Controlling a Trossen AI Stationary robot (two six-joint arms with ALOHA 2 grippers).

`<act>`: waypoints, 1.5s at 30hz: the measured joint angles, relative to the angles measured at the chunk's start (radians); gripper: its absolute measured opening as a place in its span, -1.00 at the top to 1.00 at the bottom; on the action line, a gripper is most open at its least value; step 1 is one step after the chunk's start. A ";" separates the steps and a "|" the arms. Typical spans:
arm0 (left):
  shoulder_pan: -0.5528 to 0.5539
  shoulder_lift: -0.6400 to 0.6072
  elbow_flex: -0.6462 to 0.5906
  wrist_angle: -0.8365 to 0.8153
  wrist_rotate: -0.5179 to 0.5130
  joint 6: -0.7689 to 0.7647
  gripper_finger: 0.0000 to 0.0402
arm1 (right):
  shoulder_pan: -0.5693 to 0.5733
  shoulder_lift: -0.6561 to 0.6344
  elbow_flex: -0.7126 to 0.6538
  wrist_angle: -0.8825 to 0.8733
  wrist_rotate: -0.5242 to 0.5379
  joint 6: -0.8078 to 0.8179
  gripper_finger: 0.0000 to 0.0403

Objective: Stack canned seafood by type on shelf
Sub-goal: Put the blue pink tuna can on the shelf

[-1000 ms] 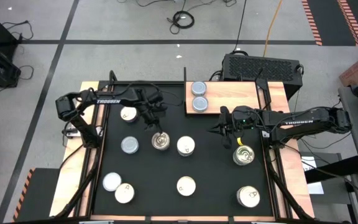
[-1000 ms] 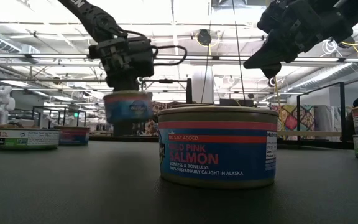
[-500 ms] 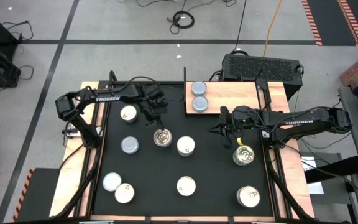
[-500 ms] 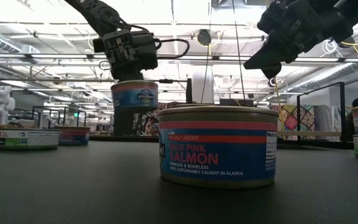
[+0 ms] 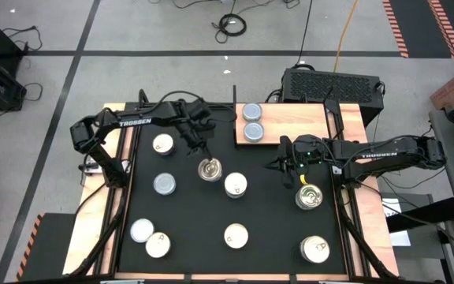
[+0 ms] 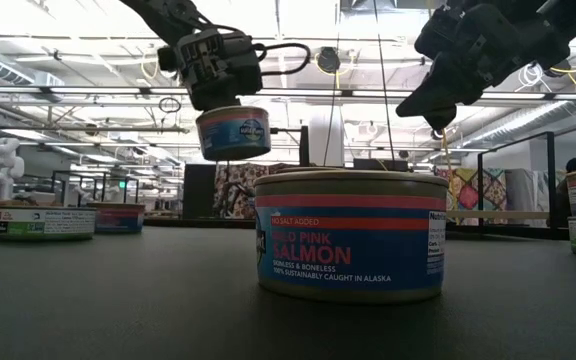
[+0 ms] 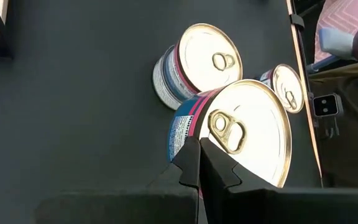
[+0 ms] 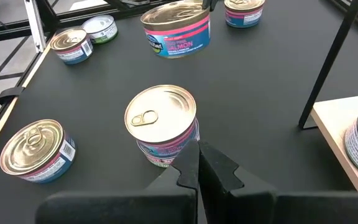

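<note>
Fingers of the left gripper (image 6: 230, 100) are clamped on a round flat pink-and-blue salmon tin with a gold pull-tab top (image 5: 209, 169), which hangs clear above the large black mat (image 5: 266, 213), tipped a little in the low view. In the left wrist view that held tin (image 7: 238, 134) fills the space just past the dark fingertips, with two more pull-tab tins beyond it, the nearer one stacked on another tin. The left arm (image 5: 140, 121) reaches from its base at the table's left edge across the far part of the mat, elbow bent, wrist pointing down over the mat's middle.

The right gripper (image 5: 279, 164) hovers above the mat just beside the near edge of the light natural-wood rectangular shelf board (image 5: 298, 125); its fingers appear pressed together and hold nothing. In the right wrist view a gold-topped pull-tab tin (image 8: 161, 124) stands on another tin directly beyond those fingers. The right arm (image 5: 385, 152) stretches nearly level from the table's right side.

Two round tins with plain silvery-blue tops (image 5: 251, 122) sit touching each other at the left end of the shelf. Other tins stay scattered over the mat, among them a large-looking salmon tin with a blue and red label (image 6: 351, 235) closest to the low camera.
</note>
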 joint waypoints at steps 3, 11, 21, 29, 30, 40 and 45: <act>0.000 0.000 0.020 0.002 -0.009 -0.007 1.00 | 0.000 0.000 0.000 0.000 0.001 -0.006 1.00; 0.000 0.000 0.071 0.009 -0.075 -0.038 1.00 | 0.000 0.000 0.000 -0.005 0.032 -0.008 1.00; 0.000 0.000 0.071 0.017 -0.079 -0.057 1.00 | 0.000 0.000 0.000 -0.011 0.032 -0.005 1.00; 0.000 0.000 0.084 0.047 -0.080 -0.108 1.00 | 0.000 0.000 0.000 -0.011 0.034 -0.005 1.00; 0.000 0.000 0.095 0.046 -0.080 -0.109 1.00 | 0.000 0.000 0.000 -0.013 0.034 -0.004 1.00; 0.000 0.015 0.321 0.091 -0.176 -0.108 1.00 | -0.047 0.000 0.000 -0.111 0.109 0.047 1.00; 0.011 0.073 0.438 0.132 -0.180 -0.101 1.00 | -0.058 -0.001 0.000 -0.116 0.108 0.056 1.00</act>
